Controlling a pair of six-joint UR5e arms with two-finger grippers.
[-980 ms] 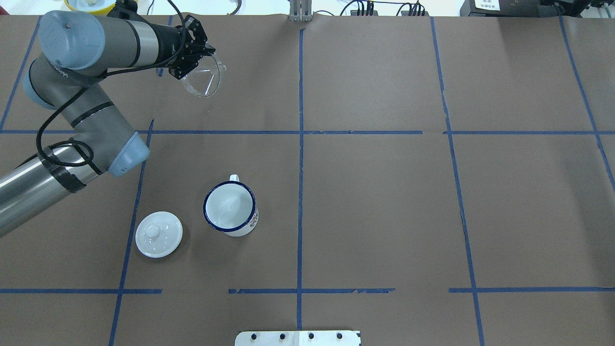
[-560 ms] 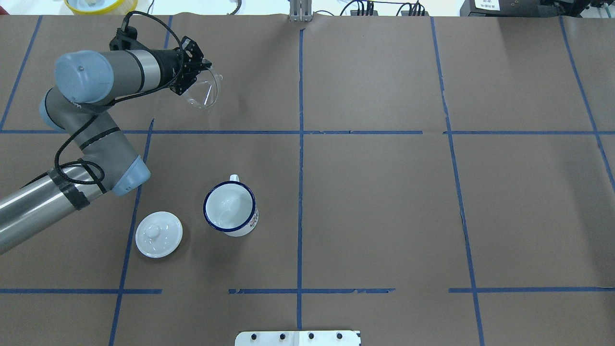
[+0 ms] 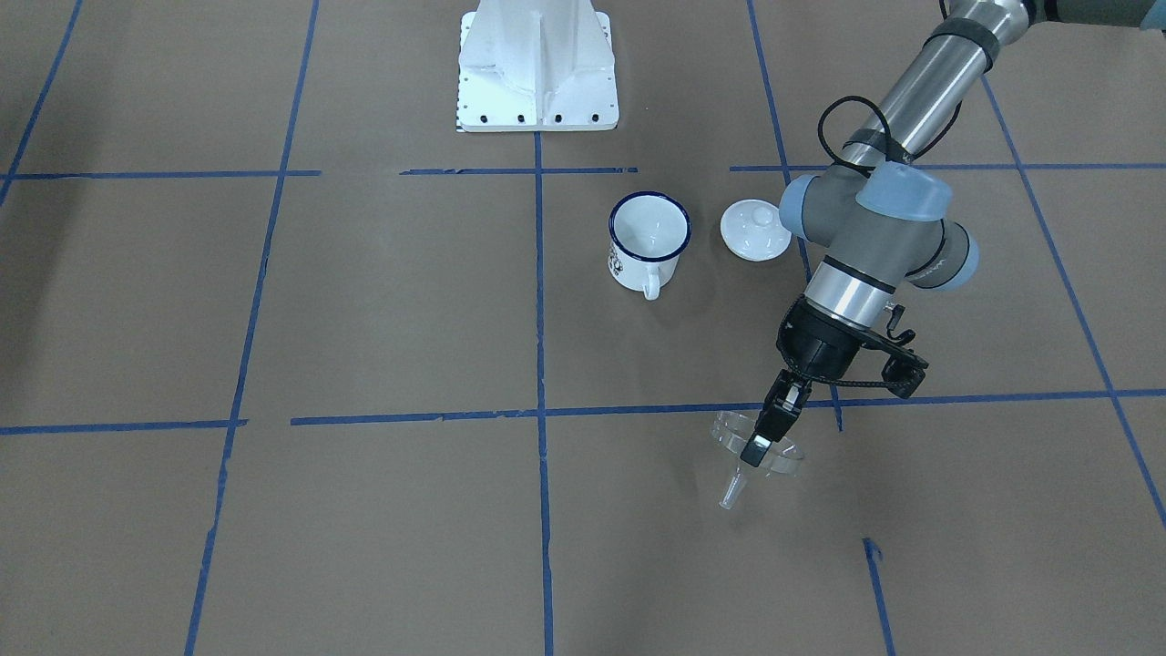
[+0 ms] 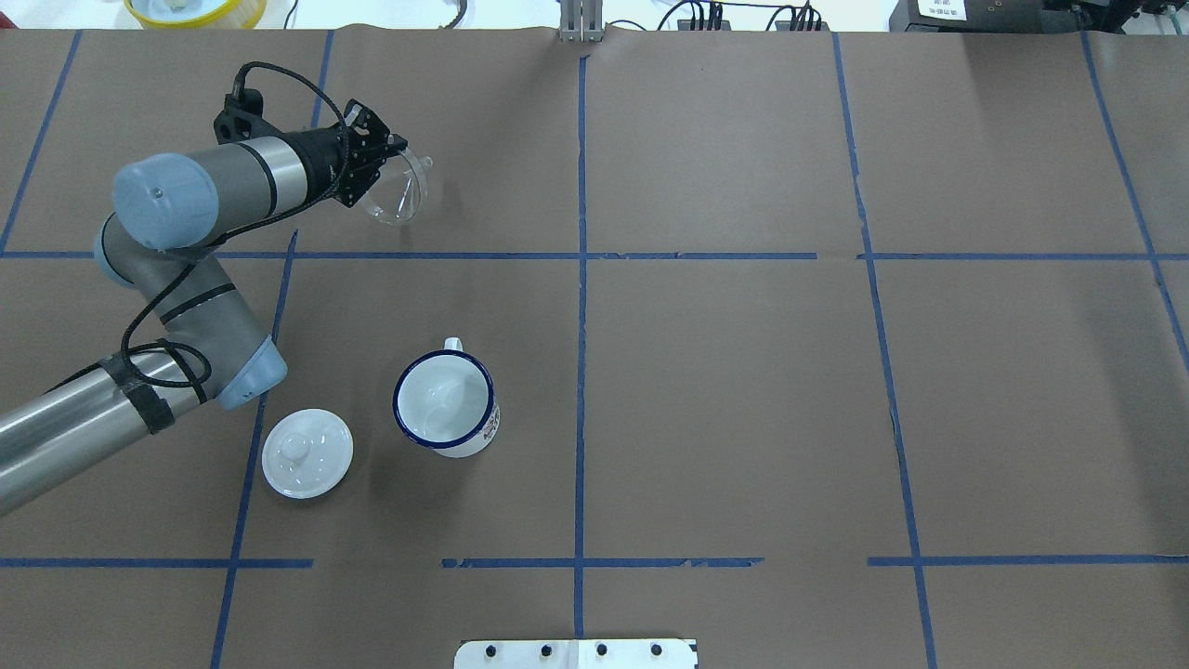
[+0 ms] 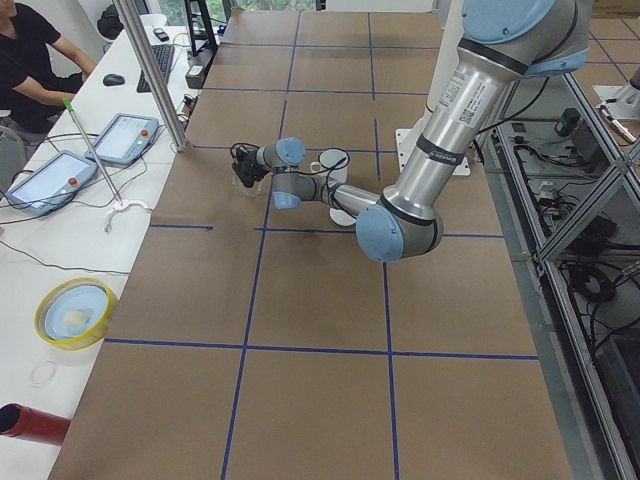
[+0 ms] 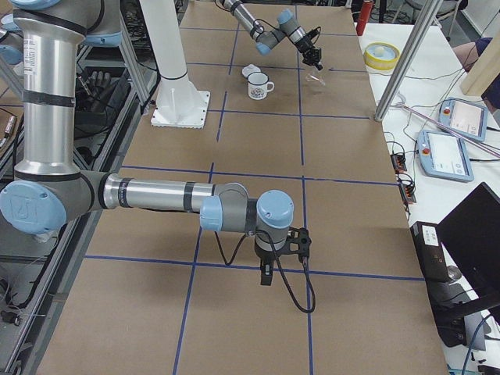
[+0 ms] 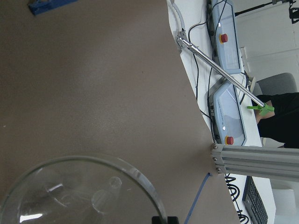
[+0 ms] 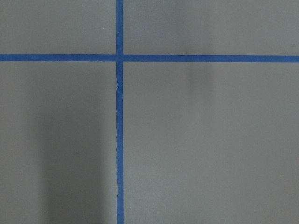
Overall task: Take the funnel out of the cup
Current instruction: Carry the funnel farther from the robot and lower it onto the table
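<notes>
While my left claw (image 4: 398,149) pinches the rim of the funnel (image 4: 405,190), closed on its thin clear edge, I judge the thing very light, stiff and slick. The rim wall suits a grip better than the tapering spout, and a hard squeeze could crack it. Its wide cone is see-through plastic with faint ribs, tilted, the short spout pointing away from my base; whether the tip touches the brown paper table (image 4: 706,372) I cannot tell. Well apart from it the cup (image 4: 446,401) stands upright and empty, white enamel with a dark blue rim, and a white knobbed lid (image 4: 307,453) lies near it. My right claw (image 6: 266,275) hangs far off over blue tape; open or closed, I cannot tell.
</notes>
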